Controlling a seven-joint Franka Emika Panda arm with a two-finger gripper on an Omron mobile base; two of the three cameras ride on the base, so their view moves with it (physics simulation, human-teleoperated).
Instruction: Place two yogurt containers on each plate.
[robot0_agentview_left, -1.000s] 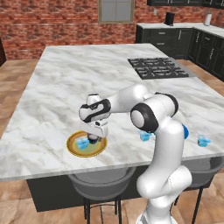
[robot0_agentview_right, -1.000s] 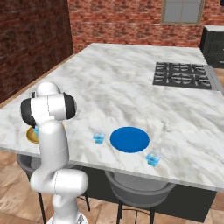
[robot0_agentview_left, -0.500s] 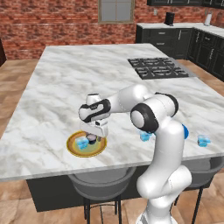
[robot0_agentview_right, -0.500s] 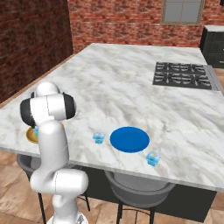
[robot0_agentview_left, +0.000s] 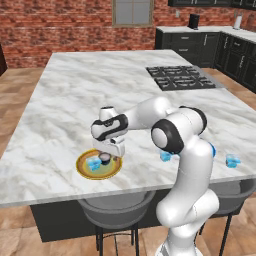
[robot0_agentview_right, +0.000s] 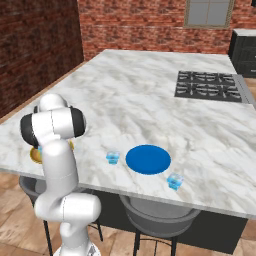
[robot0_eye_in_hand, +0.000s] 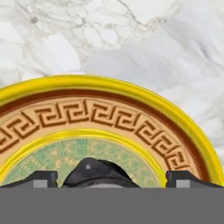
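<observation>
The yellow-rimmed plate lies near the counter's front left edge. On it stand a pale blue yogurt container and a dark one. My gripper hovers just over the dark cup, open, its fingertips wide of the cup on both sides. The solid blue plate lies bare further right, between two more pale blue yogurt containers, both on the marble. The left base view shows those two cups too.
The marble island's front edge runs just below the plates, with stools under it. A black cooktop sits at the far right of the counter. My own arm hides most of the yellow plate in the right base view.
The jaws have spread apart and let go of the dark cup, which now rests on the yellow-rimmed plate. The arm has barely moved.
</observation>
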